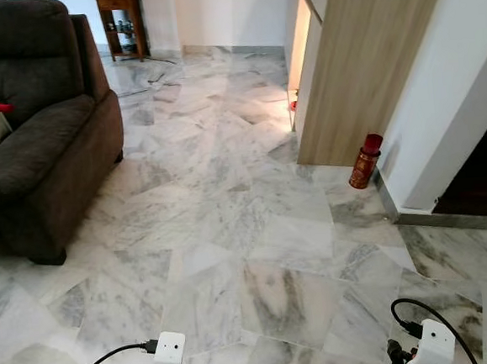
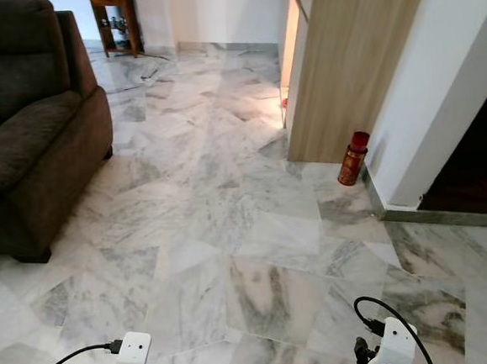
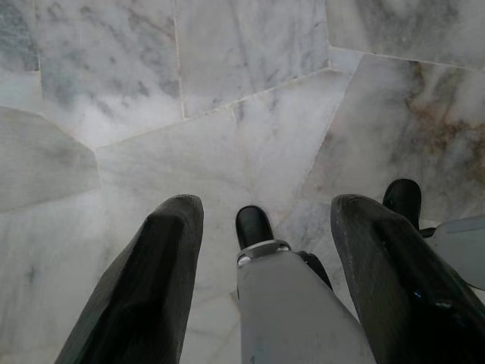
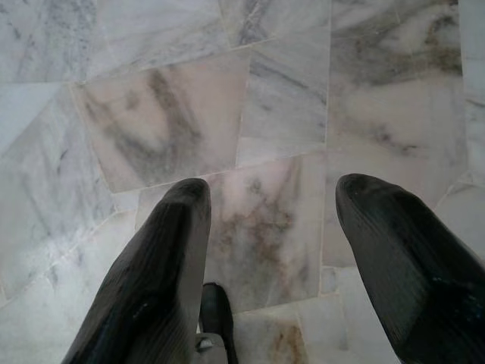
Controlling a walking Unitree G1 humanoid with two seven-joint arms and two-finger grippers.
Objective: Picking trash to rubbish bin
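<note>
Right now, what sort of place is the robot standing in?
Most likely a home living room: a dark brown sofa on the left, a polished marble floor, a wooden cabinet at the far wall, and a red canister standing beside a wood-panelled wall.

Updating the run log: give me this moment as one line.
phase: searching | left tool: open, empty, over floor | right tool: open, empty | can: upright by wall | sofa: left

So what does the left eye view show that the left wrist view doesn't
Left eye view alone: the dark sofa, a red canister standing on the floor by the wooden panel, and a wooden shelf at the far wall. Left wrist view alone: the left pincer, its two black fingers spread apart above the floor, holding nothing. Both share the grey-veined marble floor.
</note>
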